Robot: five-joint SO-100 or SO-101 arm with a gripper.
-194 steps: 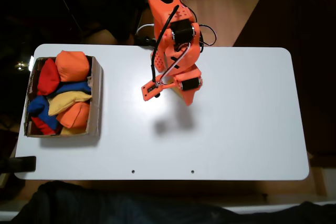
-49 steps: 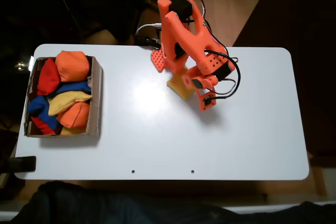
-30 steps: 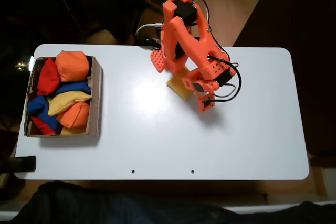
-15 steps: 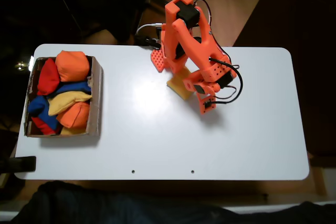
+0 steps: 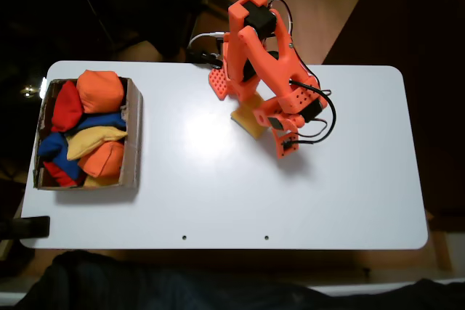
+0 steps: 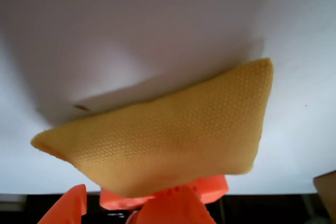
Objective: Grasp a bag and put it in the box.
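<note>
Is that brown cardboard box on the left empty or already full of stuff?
Nearly full. In the fixed view the shallow brown cardboard box holds orange, red, blue and yellow beanbags packed wall to wall.

White table [image 5: 349, 201], wooden floor [image 5: 320, 5] behind, dark surroundings

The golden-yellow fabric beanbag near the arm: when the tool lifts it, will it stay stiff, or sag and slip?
The golden-yellow fabric beanbag would probably sag: its soft pillow shape and pointed corners suggest loose filling. The coarse woven surface seen in the wrist view likely gives decent friction, so slipping seems unlikely. Resting on the white table, it should not roll.
</note>
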